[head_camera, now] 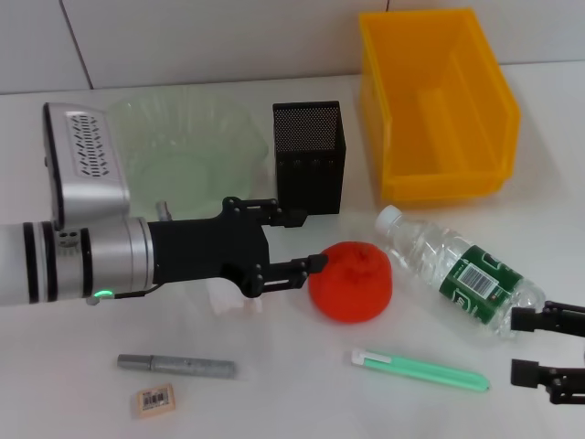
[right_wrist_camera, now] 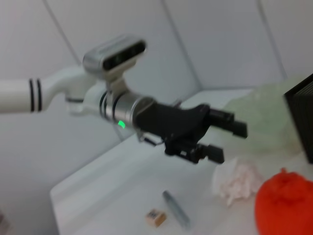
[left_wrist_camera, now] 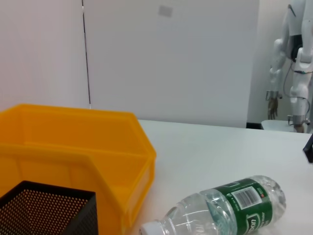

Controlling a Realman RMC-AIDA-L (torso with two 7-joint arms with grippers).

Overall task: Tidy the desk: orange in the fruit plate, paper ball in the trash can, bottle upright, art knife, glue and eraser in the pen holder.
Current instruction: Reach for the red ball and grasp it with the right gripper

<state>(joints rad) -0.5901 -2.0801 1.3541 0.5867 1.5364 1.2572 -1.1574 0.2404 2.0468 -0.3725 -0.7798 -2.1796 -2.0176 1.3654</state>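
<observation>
The orange [head_camera: 352, 282] lies mid-table. My left gripper [head_camera: 313, 240] is open just left of it, one fingertip close to its side; the right wrist view shows the gripper [right_wrist_camera: 227, 140] open above the paper ball [right_wrist_camera: 237, 181], which lies next to the orange [right_wrist_camera: 286, 208]. In the head view the paper ball [head_camera: 224, 299] is mostly hidden under the gripper. The bottle [head_camera: 457, 270] lies on its side. The green art knife [head_camera: 420, 370], grey glue stick [head_camera: 178, 366] and eraser [head_camera: 153, 400] lie at the front. My right gripper [head_camera: 515, 346] is open by the bottle's base.
The fruit plate [head_camera: 183, 146] sits at the back left, the black mesh pen holder [head_camera: 308, 155] beside it, and the yellow trash can [head_camera: 434, 101] at the back right. The left wrist view shows the trash can [left_wrist_camera: 73, 156], pen holder [left_wrist_camera: 49, 208] and bottle [left_wrist_camera: 225, 208].
</observation>
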